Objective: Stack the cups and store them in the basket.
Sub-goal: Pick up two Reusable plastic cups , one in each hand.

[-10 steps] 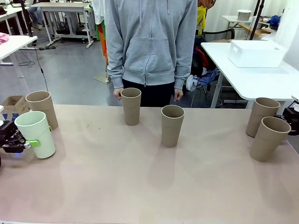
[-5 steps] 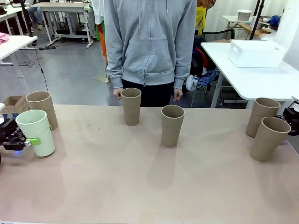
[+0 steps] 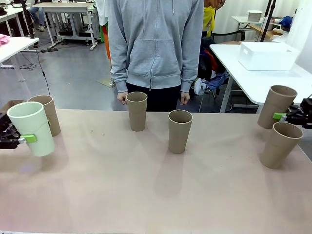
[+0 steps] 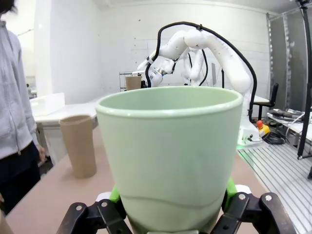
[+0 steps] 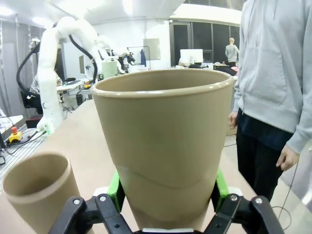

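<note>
My left gripper (image 3: 30,139) is shut on the pale mint-green cup (image 3: 31,126), which hangs tilted a little above the table's left edge. The left wrist view has that cup (image 4: 170,146) between the green pads of the left gripper (image 4: 171,214). A tan cup (image 3: 48,112) stands just behind it. My right gripper (image 3: 274,116) is shut on a tan cup (image 3: 276,105), lifted off the table at the far right, shown close in the right wrist view (image 5: 163,141). Another tan cup (image 3: 281,144) stands below it. Two tan cups (image 3: 137,110) (image 3: 180,130) stand mid-table. The basket (image 3: 267,56) sits on a side table.
A person in a grey hoodie (image 3: 156,44) stands at the far edge behind the middle cups, hands hanging at the sides. The white side table (image 3: 263,83) is at the back right, apart from my table. The near half of the tan tabletop (image 3: 156,195) is bare.
Both cups have left the table: the left gripper raised the mint-green cup and tilted it leftward, and the right gripper closed on and lifted the far-right tan cup.
</note>
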Controlling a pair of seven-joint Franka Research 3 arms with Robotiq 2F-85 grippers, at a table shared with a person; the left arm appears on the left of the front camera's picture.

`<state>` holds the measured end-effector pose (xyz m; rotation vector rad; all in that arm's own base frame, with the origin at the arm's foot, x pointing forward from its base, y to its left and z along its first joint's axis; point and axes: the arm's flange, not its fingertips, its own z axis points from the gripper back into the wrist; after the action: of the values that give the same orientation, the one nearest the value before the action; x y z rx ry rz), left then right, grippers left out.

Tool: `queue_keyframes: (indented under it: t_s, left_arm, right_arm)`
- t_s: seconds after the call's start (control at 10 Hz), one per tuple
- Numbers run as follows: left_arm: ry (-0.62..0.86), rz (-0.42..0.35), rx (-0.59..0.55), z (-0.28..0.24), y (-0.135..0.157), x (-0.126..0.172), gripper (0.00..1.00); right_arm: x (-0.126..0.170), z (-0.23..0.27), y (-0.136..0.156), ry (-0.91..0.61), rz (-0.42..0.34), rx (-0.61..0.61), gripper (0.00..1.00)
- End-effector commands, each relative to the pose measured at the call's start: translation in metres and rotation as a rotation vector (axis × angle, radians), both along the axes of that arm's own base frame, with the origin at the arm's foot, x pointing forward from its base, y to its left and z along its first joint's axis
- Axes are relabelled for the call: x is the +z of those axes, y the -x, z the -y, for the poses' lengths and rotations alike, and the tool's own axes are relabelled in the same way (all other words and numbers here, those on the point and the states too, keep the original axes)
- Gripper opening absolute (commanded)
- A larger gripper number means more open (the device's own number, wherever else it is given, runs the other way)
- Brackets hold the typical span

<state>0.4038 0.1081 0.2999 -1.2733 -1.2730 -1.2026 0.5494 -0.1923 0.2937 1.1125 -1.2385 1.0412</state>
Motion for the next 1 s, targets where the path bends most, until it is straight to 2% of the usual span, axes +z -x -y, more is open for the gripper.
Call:
queue_keyframes:
  t_s: [0.0, 0.2, 0.3, 0.6, 0.8, 0.9]
  left_arm:
    - [0.0, 0.005, 0.033, 0.016, 0.036, 0.037, 0.85]
    - [0.03, 0.06, 0.041, 0.019, 0.063, 0.077, 0.85]
    - [0.055, 0.075, 0.049, 0.016, 0.073, 0.094, 0.85]
    - [0.094, 0.094, 0.073, 0.033, 0.103, 0.13, 0.85]
    - [0.071, 0.097, 0.101, 0.064, 0.114, 0.136, 0.85]
    - [0.052, 0.079, 0.106, 0.08, 0.108, 0.131, 0.85]
  right_arm:
    - [0.045, -0.028, 0.035, 0.017, 0.004, -0.059, 0.84]
    - [0.082, -0.038, 0.057, -0.005, 0.067, -0.072, 0.84]
    - [0.095, -0.04, 0.065, -0.008, 0.069, -0.08, 0.84]
    - [0.131, -0.06, 0.103, -0.021, 0.008, -0.103, 0.84]
    - [0.129, -0.08, 0.138, -0.017, -0.015, -0.103, 0.84]
    - [0.118, -0.088, 0.151, -0.021, -0.023, -0.087, 0.84]
